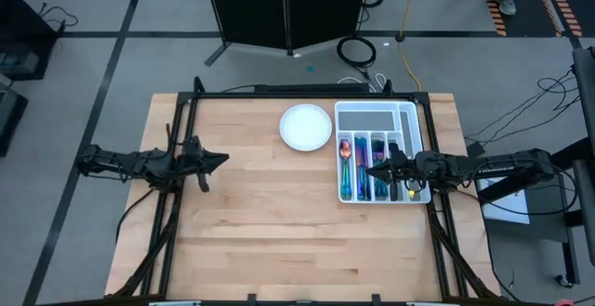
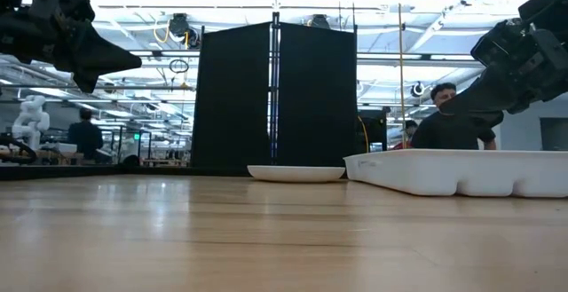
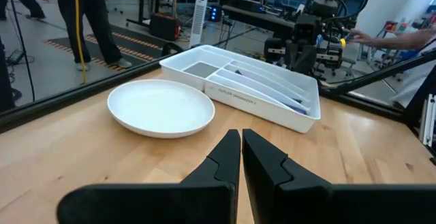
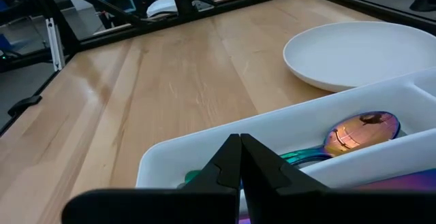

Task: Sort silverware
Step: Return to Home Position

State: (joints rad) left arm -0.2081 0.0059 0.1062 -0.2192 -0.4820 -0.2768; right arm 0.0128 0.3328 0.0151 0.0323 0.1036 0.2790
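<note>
Right gripper (image 1: 374, 169): fingers together, holding nothing, above the tray's long slots.
Silverware (image 1: 357, 170): in the white tray (image 1: 409, 111), table's 3 o'clock.
Plate (image 1: 306, 126): tray's 10 o'clock.
Left gripper (image 1: 221, 158): closed, 9 o'clock.
Retreat: rise clear of the tray wall, then withdraw toward 3 o'clock.

In the low view the cutlery tray (image 2: 461, 172) runs off the right edge, and its wall hides everything inside. From above, the silverware (image 1: 359, 174) in the tray's compartments is too small to tell forks from knives, and the right gripper (image 1: 370, 170) covers part of it. In the right wrist view a spoon (image 4: 361, 132) in the tray loses its handle behind that gripper.
</note>
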